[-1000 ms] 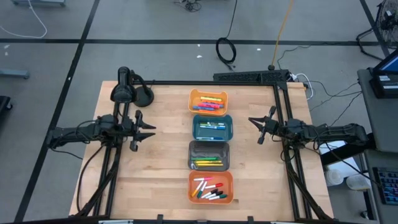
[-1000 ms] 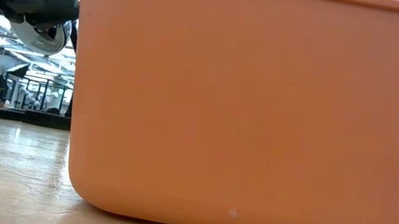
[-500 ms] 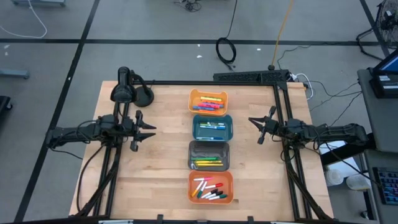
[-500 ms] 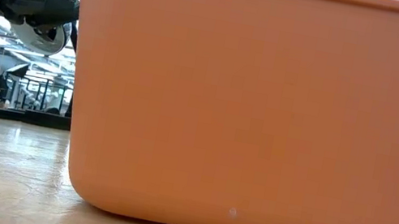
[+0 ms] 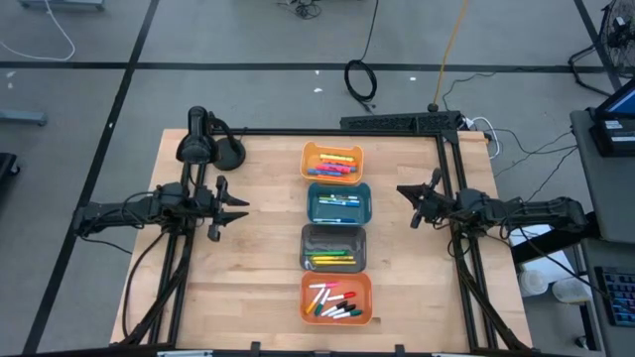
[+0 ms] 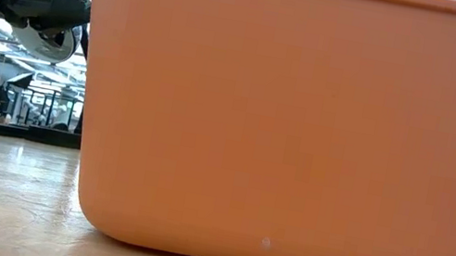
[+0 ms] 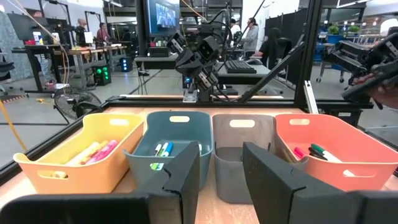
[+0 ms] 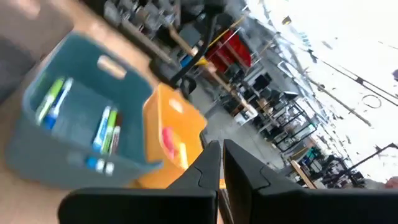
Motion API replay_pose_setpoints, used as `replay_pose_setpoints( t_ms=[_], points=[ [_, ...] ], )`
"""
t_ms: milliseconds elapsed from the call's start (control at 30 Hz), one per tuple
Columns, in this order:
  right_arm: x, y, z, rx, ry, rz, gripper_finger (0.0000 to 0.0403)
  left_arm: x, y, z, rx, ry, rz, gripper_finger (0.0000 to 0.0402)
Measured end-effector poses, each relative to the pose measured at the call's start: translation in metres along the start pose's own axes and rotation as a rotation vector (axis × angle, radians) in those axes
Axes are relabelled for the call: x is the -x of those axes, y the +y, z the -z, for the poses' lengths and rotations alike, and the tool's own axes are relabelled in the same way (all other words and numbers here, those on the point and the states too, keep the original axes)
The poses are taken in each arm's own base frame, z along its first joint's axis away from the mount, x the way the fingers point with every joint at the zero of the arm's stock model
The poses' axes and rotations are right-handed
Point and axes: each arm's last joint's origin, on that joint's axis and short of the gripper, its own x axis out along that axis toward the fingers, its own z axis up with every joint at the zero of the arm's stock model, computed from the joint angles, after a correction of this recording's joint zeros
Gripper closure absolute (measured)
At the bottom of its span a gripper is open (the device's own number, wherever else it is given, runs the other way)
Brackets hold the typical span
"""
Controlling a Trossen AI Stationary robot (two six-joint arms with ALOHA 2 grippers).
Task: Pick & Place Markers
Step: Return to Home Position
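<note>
Now just a clean retreat to finish, with markers [image 5: 335, 302] all lying inside the four bins [image 5: 307, 248] lined down the middle of the surface [image 5: 258, 288] and none loose on the wood. Keep the left gripper [image 7: 221, 158], parted and empty, well out on the left of the row. Keep the right gripper [image 8: 221, 144], nearly closed on nothing, equally clear on the right. Pull each arm back slowly and level, away from the bin rims, without dipping toward the wood. Against half a second ago, almost nothing different: same bins, same markers, same left arm pose, just a turn of the right gripper in place.
</note>
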Motion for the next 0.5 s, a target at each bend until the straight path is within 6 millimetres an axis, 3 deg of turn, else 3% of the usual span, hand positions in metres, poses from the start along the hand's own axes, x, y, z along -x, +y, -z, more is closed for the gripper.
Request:
replay_pose_setpoints(
  t_ms=[67,167,267,433,500],
  points=[
    [0.0,-0.002,-0.0023,-0.052,-0.028,0.014,0.0392,0.0,0.0,0.0,0.0,0.0,0.0,0.0275],
    [0.0001,-0.0011,-0.0033,-0.27,-0.057,-0.023,0.0392,0.0,0.0,0.0,0.0,0.0,0.0,0.0275],
    [-0.0002,-0.0007,-0.0016,-0.311,-0.035,-0.017,0.0392,0.0,0.0,0.0,0.0,0.0,0.0,0.0275],
    [-0.0011,-0.0016,0.0016,-0.533,-0.002,-0.004,0.0392,0.0,0.0,0.0,0.0,0.0,0.0,0.0275],
    [-0.0017,-0.0005,0.0022,-0.594,-0.025,-0.069,0.0392,0.0,0.0,0.0,0.0,0.0,0.0,0.0275]
  ],
)
